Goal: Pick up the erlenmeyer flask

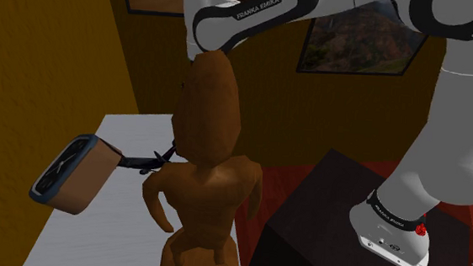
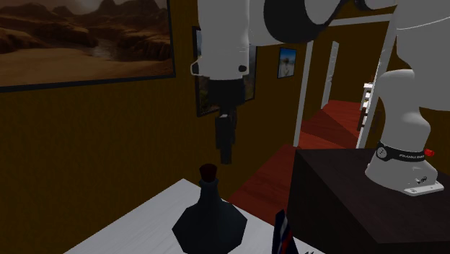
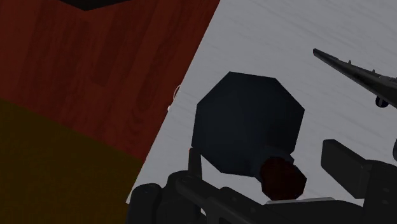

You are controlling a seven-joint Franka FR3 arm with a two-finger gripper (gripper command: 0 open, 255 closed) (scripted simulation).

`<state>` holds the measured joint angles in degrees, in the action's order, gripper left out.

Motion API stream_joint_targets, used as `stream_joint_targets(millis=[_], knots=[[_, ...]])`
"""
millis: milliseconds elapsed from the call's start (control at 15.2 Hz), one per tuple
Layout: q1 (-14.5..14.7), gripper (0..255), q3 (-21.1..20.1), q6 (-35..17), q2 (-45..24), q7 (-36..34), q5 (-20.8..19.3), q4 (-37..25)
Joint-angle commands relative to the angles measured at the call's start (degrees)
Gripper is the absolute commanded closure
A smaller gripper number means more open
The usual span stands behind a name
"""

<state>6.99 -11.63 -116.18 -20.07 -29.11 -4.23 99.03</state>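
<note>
The erlenmeyer flask is dark, with a broad faceted base and a dark red stopper. It stands upright on the white table near its edge. My black gripper hangs just above the stopper and a little towards the second exterior view's right, touching nothing. In the wrist view the flask lies below the gripper. The fingers stand apart on either side of the stopper. The gripper is open.
A tall brown figure stands on the table and blocks the middle of the shoulder view. A tan box-shaped clock and a dark model airplane lie beside it. The dark stand is on the right, over red wooden floor.
</note>
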Motion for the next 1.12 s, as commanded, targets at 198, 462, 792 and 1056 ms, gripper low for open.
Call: stream_joint_targets(millis=[198, 462, 792, 1056], knots=[[1.56, 0, 0.26, 1.18, -9.49, -1.29, -1.01, -10.89], [1.62, 0, 0.41, -1.31, -10.66, -1.42, -1.28, -9.56], [1.68, 255, 0.54, -2.85, -11.65, -1.51, -1.48, -8.99], [1.65, 255, 0.54, -2.79, -11.66, -1.47, -1.48, -9.06]])
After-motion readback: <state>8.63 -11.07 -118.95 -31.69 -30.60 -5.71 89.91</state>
